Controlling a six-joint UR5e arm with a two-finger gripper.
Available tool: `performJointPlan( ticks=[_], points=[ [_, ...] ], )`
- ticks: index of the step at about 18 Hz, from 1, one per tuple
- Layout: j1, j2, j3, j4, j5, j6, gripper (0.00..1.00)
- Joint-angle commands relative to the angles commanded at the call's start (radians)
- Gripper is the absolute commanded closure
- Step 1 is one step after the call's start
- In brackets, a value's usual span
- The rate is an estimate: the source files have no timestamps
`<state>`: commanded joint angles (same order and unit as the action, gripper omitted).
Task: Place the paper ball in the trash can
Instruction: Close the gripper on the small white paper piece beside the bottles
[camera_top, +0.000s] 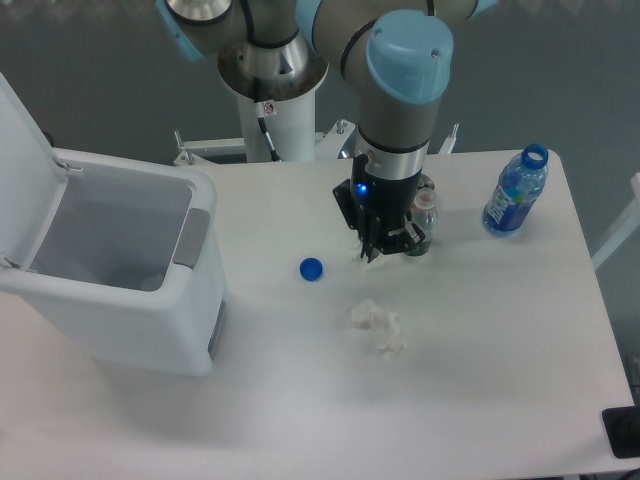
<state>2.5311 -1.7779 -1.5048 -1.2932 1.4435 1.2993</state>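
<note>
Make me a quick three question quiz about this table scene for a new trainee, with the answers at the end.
1. True or false: the lid of the trash can is open.
2. Which thing lies closest to the blue bottle cap? A) the uncapped water bottle B) the crumpled white paper C) the black object at the table's lower right corner
3. Fill in: the gripper hangs over the table behind the crumpled paper, beside a small ______ bottle.

Key: 1 true; 2 B; 3 clear. Whether the fingers hold anything cannot be told from this view.
</note>
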Motion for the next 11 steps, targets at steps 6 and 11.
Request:
performJointPlan(
  ticks=[6, 11],
  points=[
    [0.003, -0.002, 0.009, 0.005, -0.005, -0.015, 1.0],
    [0.0, 0.0, 0.015, 0.005, -0.026, -0.058, 1.0]
  ],
)
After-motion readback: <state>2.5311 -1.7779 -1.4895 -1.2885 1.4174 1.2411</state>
